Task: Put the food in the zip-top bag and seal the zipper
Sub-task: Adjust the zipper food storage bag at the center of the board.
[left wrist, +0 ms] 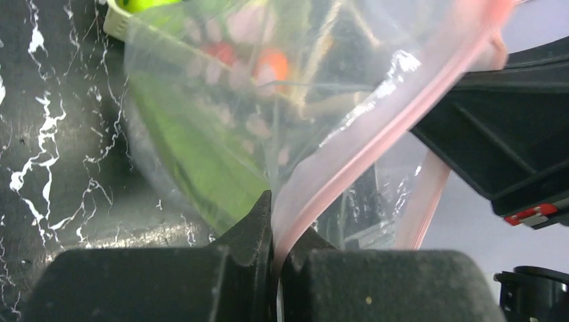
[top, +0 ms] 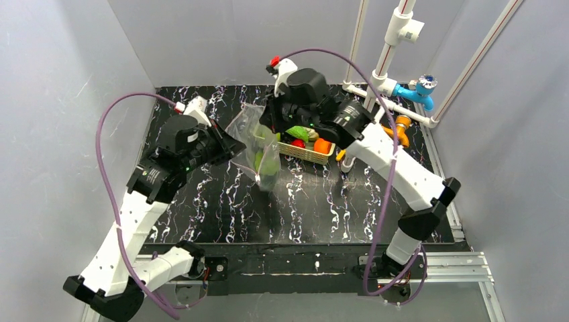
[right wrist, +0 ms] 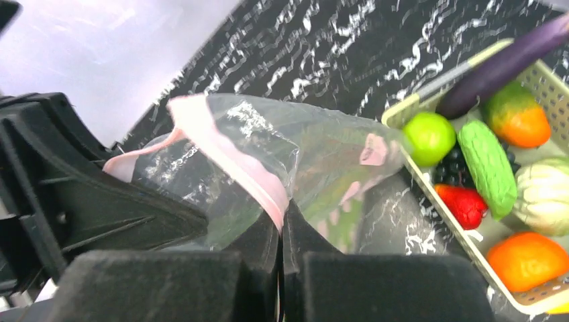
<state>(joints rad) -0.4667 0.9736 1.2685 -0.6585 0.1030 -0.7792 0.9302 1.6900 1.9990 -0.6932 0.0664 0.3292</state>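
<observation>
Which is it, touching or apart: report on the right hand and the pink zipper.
Touching. The right wrist view shows the right hand clamped shut on the pink zipper.

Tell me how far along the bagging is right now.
Done: nothing sits inside the zip-top bag yet. In hand: the left end effector and right end effector are each shut on the pink zipper, holding the mouth up. Left: the green apple, cucumber, orange and others lie in the basket, and the zipper is unsealed.
</observation>
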